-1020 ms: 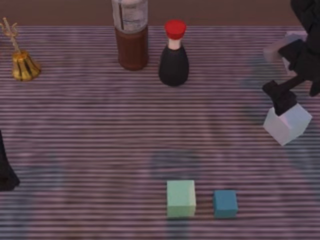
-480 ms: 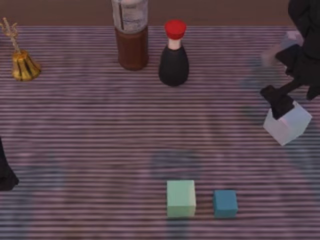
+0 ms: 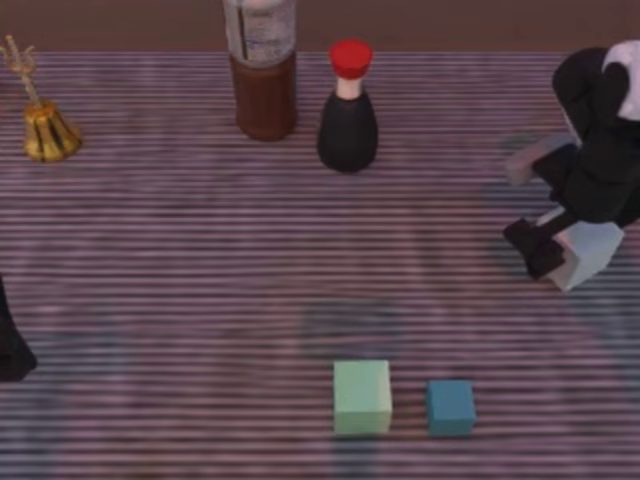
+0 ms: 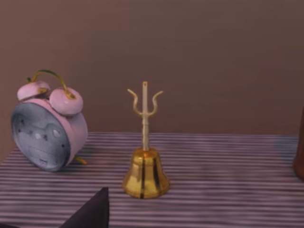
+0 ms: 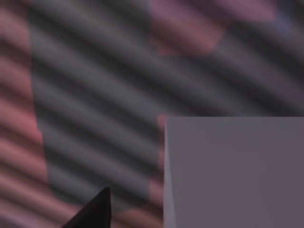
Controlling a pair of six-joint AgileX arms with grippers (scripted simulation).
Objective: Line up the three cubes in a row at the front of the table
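Observation:
The mint-green cube and the small teal-blue cube sit side by side near the front of the striped table. The larger lilac-white cube rests at the right side, partly under my right arm. My right gripper is low over it and open. One dark finger stands beside the cube's left face. In the right wrist view that fingertip is apart from the cube; the other finger is hidden. My left gripper is parked at the left edge, open.
Along the back stand a gold bell, a brown bottle and a black red-capped bottle. The left wrist view shows the bell and a pink alarm clock.
My right arm has dropped and swung forward, and its fingers have gone from the top of the lilac-white cube down to its left side. The cubes have stayed put.

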